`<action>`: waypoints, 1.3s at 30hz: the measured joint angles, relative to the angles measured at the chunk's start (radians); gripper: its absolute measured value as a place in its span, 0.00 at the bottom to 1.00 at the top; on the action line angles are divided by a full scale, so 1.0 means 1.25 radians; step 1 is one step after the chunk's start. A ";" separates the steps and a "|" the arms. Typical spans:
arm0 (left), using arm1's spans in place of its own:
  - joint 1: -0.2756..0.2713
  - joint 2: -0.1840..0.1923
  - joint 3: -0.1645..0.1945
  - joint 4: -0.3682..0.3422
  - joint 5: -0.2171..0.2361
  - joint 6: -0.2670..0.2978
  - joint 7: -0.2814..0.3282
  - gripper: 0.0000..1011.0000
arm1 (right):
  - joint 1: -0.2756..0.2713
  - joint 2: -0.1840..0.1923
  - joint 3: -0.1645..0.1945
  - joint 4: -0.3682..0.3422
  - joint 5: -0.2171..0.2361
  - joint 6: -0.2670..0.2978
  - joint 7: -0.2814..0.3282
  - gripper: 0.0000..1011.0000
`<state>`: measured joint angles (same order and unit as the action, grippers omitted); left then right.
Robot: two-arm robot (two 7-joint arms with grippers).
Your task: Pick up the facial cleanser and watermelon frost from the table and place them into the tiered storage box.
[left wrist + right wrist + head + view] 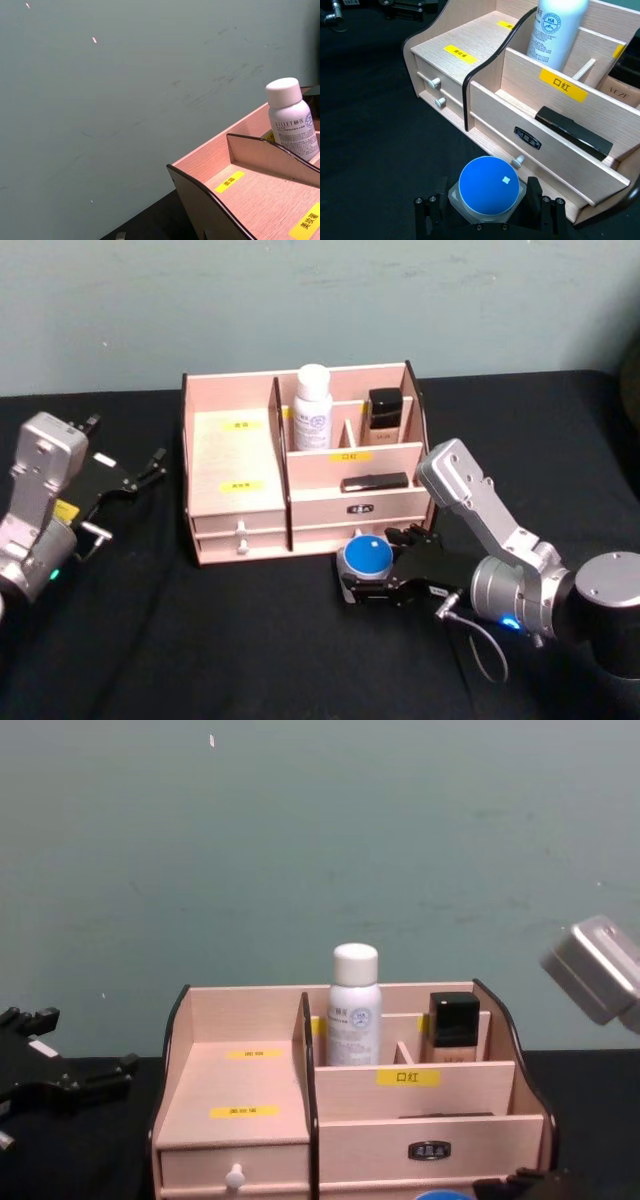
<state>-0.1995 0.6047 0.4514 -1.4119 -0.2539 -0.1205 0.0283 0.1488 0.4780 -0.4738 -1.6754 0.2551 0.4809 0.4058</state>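
Note:
The tiered storage box [230,440] stands mid-table, a pale wooden organizer with yellow labels and white drawer knobs [436,82]. A white bottle [312,410] stands upright in its back compartment, also seen in the chest view [354,1010] and left wrist view [292,125]. Just in front of the box, my right gripper [372,580] is open around a round jar with a blue lid [487,185], its fingers [427,217] on both sides. Which item is the cleanser and which the watermelon frost I cannot tell. My left gripper [128,440] waits open left of the box.
A black-capped bottle [384,412] stands in the back right compartment and a flat black item [572,132] lies in the front slot. Black cloth [200,640] covers the table, with open room in front and to the left. A teal wall rises behind.

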 joint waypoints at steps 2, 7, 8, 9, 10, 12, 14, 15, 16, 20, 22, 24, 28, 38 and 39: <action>0.000 0.000 0.000 0.000 0.000 0.000 0.000 1.00 | 0.002 -0.002 -0.001 0.003 -0.001 -0.002 0.001 0.99; 0.000 0.000 0.000 0.000 0.000 0.000 0.000 1.00 | 0.007 -0.007 -0.005 0.013 -0.004 -0.007 0.007 0.99; 0.000 0.000 0.000 0.000 0.000 0.000 0.000 1.00 | 0.007 -0.008 -0.006 0.014 -0.005 -0.008 0.007 0.99; 0.000 0.000 0.000 0.000 0.000 0.000 0.000 1.00 | 0.009 -0.008 -0.007 0.016 -0.006 -0.009 0.009 0.99; 0.000 0.000 0.000 0.000 0.000 0.000 0.000 1.00 | 0.010 -0.009 -0.007 0.017 -0.007 -0.009 0.010 0.99; 0.000 0.000 0.000 0.000 0.000 0.000 0.000 1.00 | 0.010 -0.009 -0.008 0.018 -0.008 -0.009 0.010 0.99; 0.000 0.000 0.000 0.000 0.000 0.000 0.000 1.00 | 0.011 -0.009 -0.008 0.019 -0.009 -0.009 0.010 0.99; 0.000 0.000 0.000 0.000 0.000 0.000 0.000 1.00 | 0.011 -0.009 -0.008 0.019 -0.009 -0.009 0.010 0.99; 0.000 0.000 0.000 0.000 0.000 0.000 0.000 1.00 | 0.011 -0.009 -0.008 0.019 -0.009 -0.009 0.010 0.99; 0.000 0.000 0.000 0.000 0.000 0.000 0.000 1.00 | 0.010 -0.009 -0.008 0.019 -0.009 -0.008 0.010 0.99; 0.000 0.000 0.000 0.000 0.000 0.000 0.000 1.00 | 0.010 -0.008 -0.008 0.018 -0.008 -0.008 0.010 0.95; 0.000 0.000 0.000 0.000 0.000 0.000 0.000 1.00 | 0.010 -0.008 -0.008 0.018 -0.008 -0.008 0.010 0.90; 0.000 0.000 0.000 0.000 0.000 0.000 0.000 1.00 | 0.010 -0.008 -0.008 0.018 -0.008 -0.008 0.009 0.81; 0.000 0.000 0.000 0.000 0.000 0.000 0.000 1.00 | 0.009 -0.008 -0.007 0.017 -0.008 -0.008 0.009 0.72; 0.000 0.000 0.000 0.000 0.000 0.000 0.000 1.00 | 0.009 -0.008 -0.007 0.017 -0.008 -0.008 0.009 0.72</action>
<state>-0.1995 0.6047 0.4514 -1.4120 -0.2539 -0.1205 0.0283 0.1603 0.4681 -0.4824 -1.6541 0.2456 0.4714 0.4171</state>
